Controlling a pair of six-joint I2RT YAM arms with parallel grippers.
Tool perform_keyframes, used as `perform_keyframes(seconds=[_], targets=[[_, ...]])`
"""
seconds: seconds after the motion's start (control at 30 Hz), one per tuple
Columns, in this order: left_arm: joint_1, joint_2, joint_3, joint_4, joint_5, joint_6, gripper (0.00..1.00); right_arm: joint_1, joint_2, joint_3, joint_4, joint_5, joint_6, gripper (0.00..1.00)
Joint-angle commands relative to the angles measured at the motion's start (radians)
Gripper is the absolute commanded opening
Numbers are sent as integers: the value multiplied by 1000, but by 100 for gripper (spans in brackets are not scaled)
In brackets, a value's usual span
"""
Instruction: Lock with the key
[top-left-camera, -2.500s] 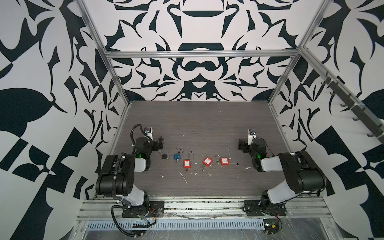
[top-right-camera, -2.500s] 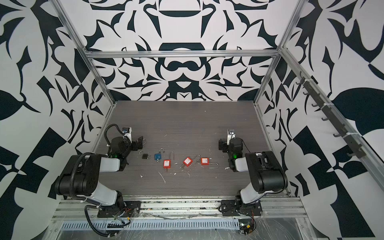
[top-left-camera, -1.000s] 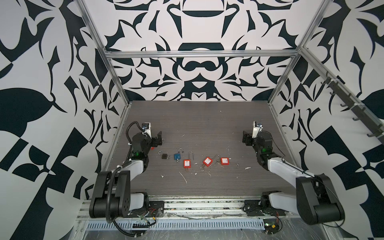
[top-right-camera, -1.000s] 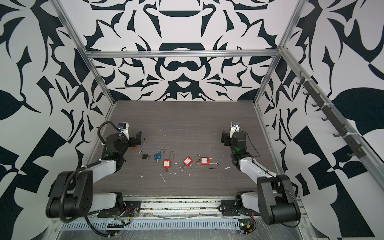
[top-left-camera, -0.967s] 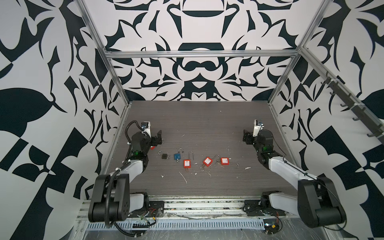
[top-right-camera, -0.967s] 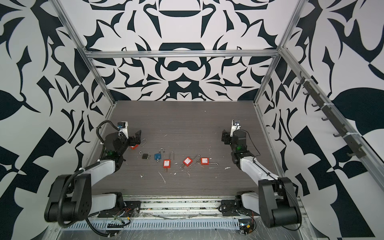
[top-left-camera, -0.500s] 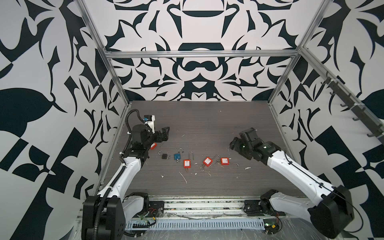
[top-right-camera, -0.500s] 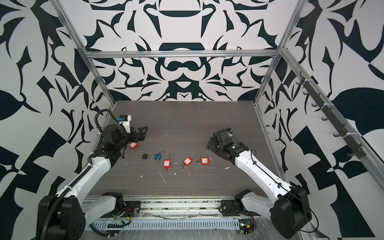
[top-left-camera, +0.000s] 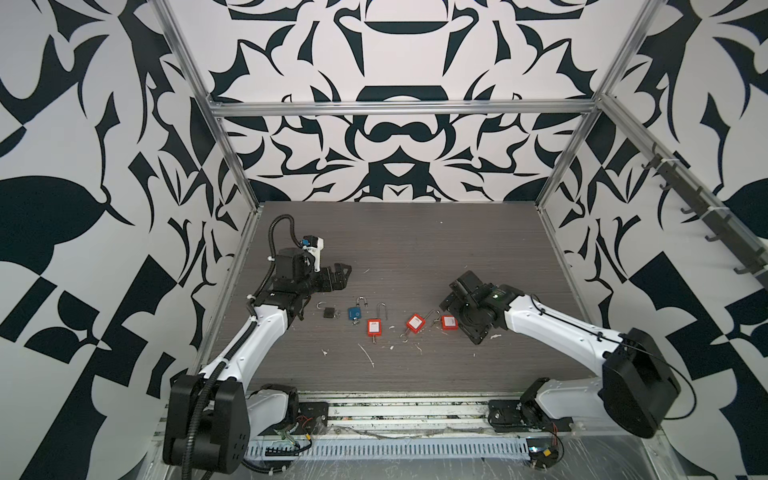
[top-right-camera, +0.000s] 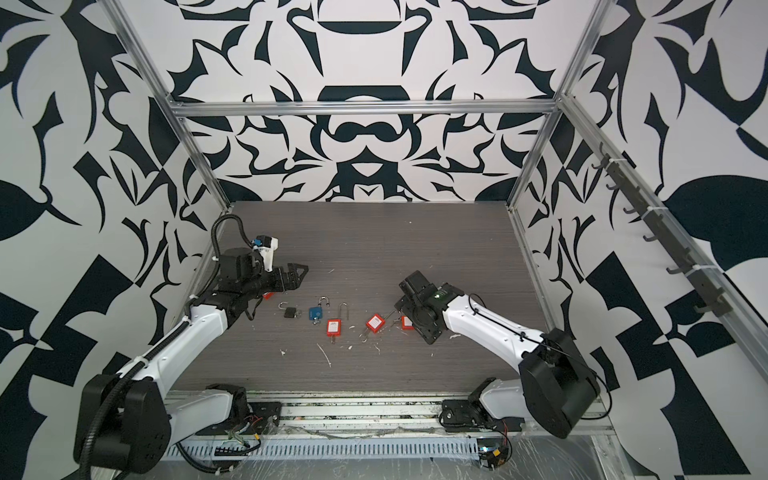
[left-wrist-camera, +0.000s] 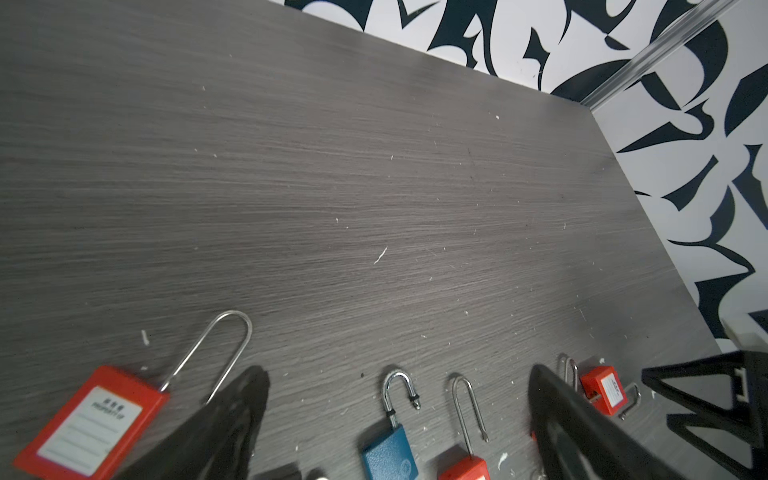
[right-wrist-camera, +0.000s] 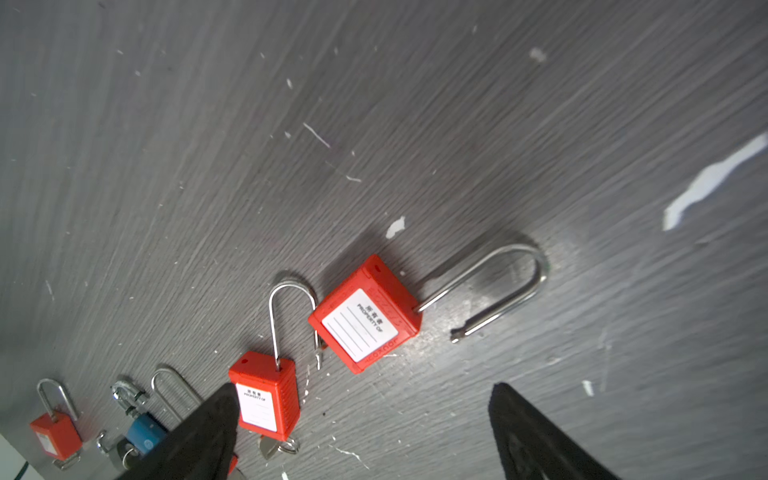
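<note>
Padlocks lie in a row on the grey table (top-left-camera: 415, 249): a black padlock (top-left-camera: 329, 312), a blue padlock (top-left-camera: 354, 312), then three red ones, shackles open. My right claw (right-wrist-camera: 363, 386) hangs by the rightmost red padlock (right-wrist-camera: 365, 313), fingers spread wide and gripping nothing; that lock lies just past my fingertips. A key (right-wrist-camera: 268, 448) sits in the base of the middle red padlock (right-wrist-camera: 266, 399) beside it. My left claw (top-left-camera: 344, 277), likewise spread and empty, hovers behind the row's left end, near a fourth red padlock (left-wrist-camera: 91, 419).
</note>
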Motion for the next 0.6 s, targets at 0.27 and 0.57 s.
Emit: perform_keyframes(seconds=[0.27, 0.57], targets=[[-2, 37, 51, -74, 49, 11, 100, 11, 151, 40, 113, 5, 77, 98], [-2, 21, 59, -133, 48, 55, 100, -3, 253, 126, 124, 12, 7, 98]])
